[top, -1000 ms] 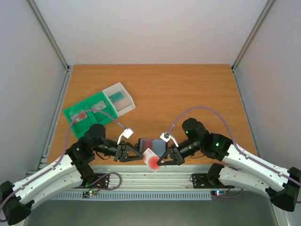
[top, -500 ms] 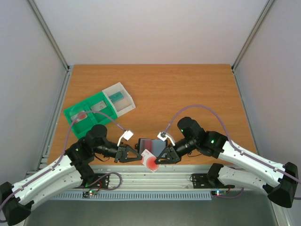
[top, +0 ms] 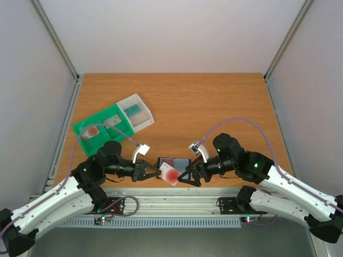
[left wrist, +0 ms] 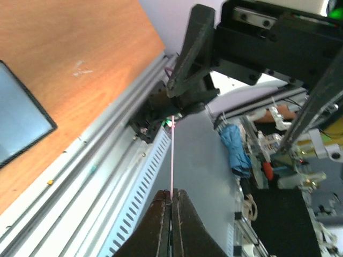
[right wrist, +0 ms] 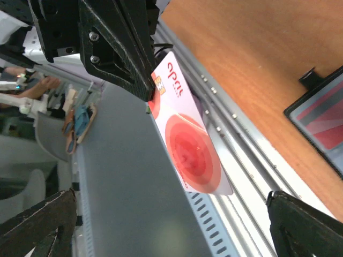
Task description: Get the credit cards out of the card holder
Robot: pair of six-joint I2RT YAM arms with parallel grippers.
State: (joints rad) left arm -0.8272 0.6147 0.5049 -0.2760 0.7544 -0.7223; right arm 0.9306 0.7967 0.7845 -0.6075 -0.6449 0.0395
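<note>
– Top external view is showing both arms meeting by the near edge of the counter point(top: 214, 101). What is the left end effector point(top: 159, 172) doing there?

– It is grasping the red-pink card point(right wrist: 187, 144) by one end, fingers clenched flat against it. The left wrist view is looking along the card edge-on, so it is appearing only as a thin pink line running out from between the closed fingertips.

– And the right end effector point(top: 183, 176)?

– Released. Its fingers are standing spread wide on either side of the card and touching nothing, so the left arm alone is bearing it.

– Where exactly is the card hanging?

– It is being held up in the air over the counter's near edge, just on the near side of the card holder point(top: 179, 162), which is lying unfolded and flat on the counter.

– Why is the left arm the one carrying it?

– Probably because the sorting tray point(top: 76, 130) is sitting toward the counter's left edge, on that arm's side. A teal card point(top: 134, 111) is already lying in its white compartment. Pinching at one end is also leaving most of the card free for setting it down into a slot.

– Is the holder looking emptied?

– That is not clear. The right wrist view is showing red and grey bands inside it, which may be further cards waiting.
</note>
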